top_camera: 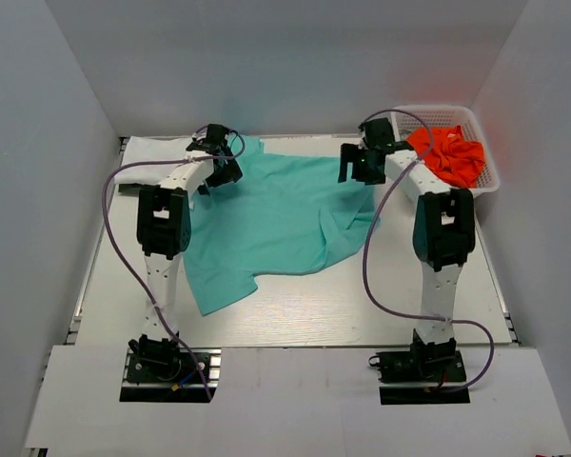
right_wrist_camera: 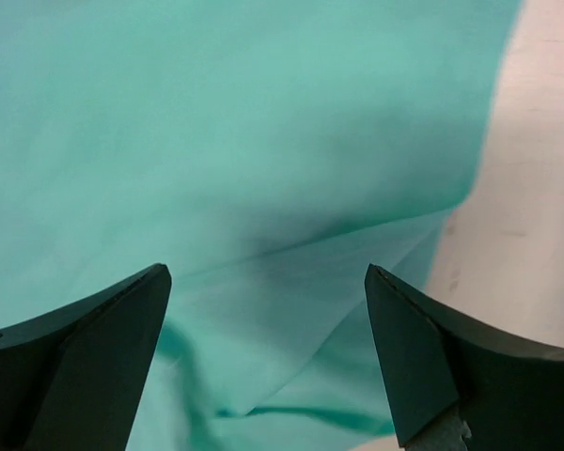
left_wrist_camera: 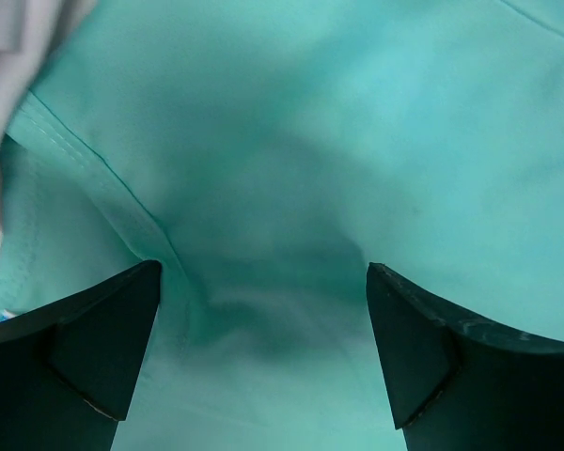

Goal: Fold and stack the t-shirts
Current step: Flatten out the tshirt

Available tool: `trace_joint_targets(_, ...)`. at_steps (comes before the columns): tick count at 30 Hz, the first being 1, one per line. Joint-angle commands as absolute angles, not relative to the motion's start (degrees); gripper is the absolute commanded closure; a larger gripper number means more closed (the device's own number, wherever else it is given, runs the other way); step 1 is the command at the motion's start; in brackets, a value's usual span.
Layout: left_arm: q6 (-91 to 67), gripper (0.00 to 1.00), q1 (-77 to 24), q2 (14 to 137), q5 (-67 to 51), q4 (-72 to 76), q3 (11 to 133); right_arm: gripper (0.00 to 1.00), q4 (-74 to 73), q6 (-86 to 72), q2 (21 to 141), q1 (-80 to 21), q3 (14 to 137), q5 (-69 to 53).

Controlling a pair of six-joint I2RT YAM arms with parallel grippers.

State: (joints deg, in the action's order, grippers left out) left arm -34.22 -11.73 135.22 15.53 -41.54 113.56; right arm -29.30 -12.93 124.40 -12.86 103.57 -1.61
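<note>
A teal t-shirt (top_camera: 281,219) lies spread and rumpled across the middle of the table. My left gripper (top_camera: 219,164) hovers open over its far left corner; the left wrist view shows teal cloth (left_wrist_camera: 291,169) with a seam between the spread jaws. My right gripper (top_camera: 362,167) hovers open over the shirt's far right edge; the right wrist view shows a folded teal edge (right_wrist_camera: 263,188) beside bare table (right_wrist_camera: 536,188). A white t-shirt (top_camera: 157,152) lies folded at the far left. An orange t-shirt (top_camera: 449,152) is bunched in the basket. The dark shirt shows beneath the white one.
A white plastic mesh basket (top_camera: 485,176) stands at the far right corner. White walls close in the table at the back and both sides. The arm bases (top_camera: 167,362) sit at the near edge.
</note>
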Motion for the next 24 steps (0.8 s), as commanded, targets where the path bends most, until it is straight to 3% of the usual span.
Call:
trace_joint_targets(1,-32.87,0.0,-14.06,126.66,11.45,-40.25,113.29,0.1,-27.52,-9.57,112.45,-17.48,96.54,-2.9)
trace_joint_targets(8,-35.95,0.0,-15.81,118.65,2.92,-32.27,100.3,0.12,-26.45,-17.65,107.84,-24.69,82.02,2.19)
trace_joint_targets(15,-36.47,0.0,-20.21,121.81,1.76,-29.79,100.8,0.2,-28.39,-22.76,107.5,-27.86,76.22,8.18)
trace_joint_targets(16,-36.47,0.0,-20.74,122.6,1.76,-29.79,101.94,0.24,-27.17,-23.55,107.23,-28.04,75.42,7.91)
trace_joint_targets(17,-35.78,0.0,-21.44,124.09,1.76,-29.79,101.95,0.45,-26.72,-24.25,106.18,-28.12,72.71,7.74)
trace_joint_targets(19,-35.24,0.0,-21.97,125.24,1.76,-29.79,102.74,0.66,-25.23,-26.01,104.33,-28.39,71.2,7.82)
trace_joint_targets(23,-36.47,0.0,-21.97,126.56,6.21,-30.85,100.91,0.69,-25.05,-31.97,99.94,-28.21,67.25,9.75)
trace_joint_targets(24,-37.08,0.0,-21.97,126.56,7.55,-30.33,99.85,0.74,-24.79,-32.86,98.54,-28.13,65.5,10.71)
